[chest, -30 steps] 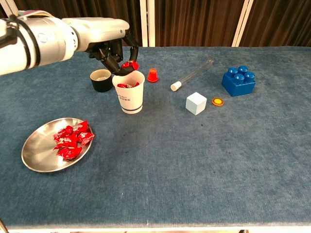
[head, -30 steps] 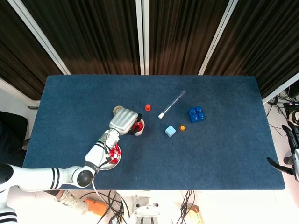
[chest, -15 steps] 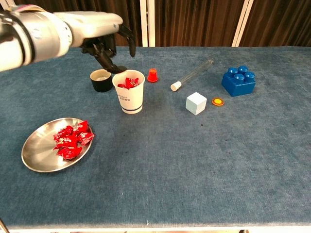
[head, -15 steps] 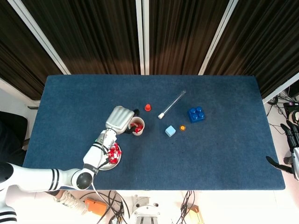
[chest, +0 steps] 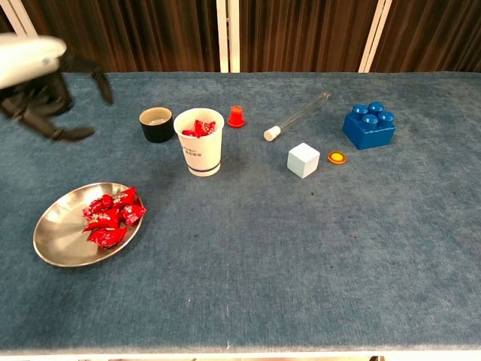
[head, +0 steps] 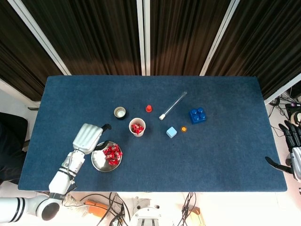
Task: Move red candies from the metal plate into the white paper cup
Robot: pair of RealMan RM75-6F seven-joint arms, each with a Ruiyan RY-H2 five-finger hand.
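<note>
The metal plate (head: 98, 162) (chest: 56, 239) lies near the table's front left, with several red candies (head: 112, 155) (chest: 111, 216) heaped on its right half. The white paper cup (head: 137, 127) (chest: 201, 147) stands upright further back, red candies (chest: 198, 128) showing at its mouth. My left hand (head: 88, 138) (chest: 43, 94) hovers behind the plate, fingers spread and empty, blurred in the chest view. My right hand (head: 292, 153) shows only at the far right edge of the head view, off the table, fingers apart.
A small black cup (head: 120, 112) (chest: 156, 124) stands left of the paper cup. Behind and to the right lie a red cap (chest: 236, 116), a clear test tube (chest: 297, 115), a pale blue cube (chest: 304, 159), an orange disc (chest: 337, 157) and a blue brick (chest: 369, 125).
My left hand let a candy go into the paper cup, then swung left and toward the front, ending behind the plate with nothing in it. The right hand barely moved.
</note>
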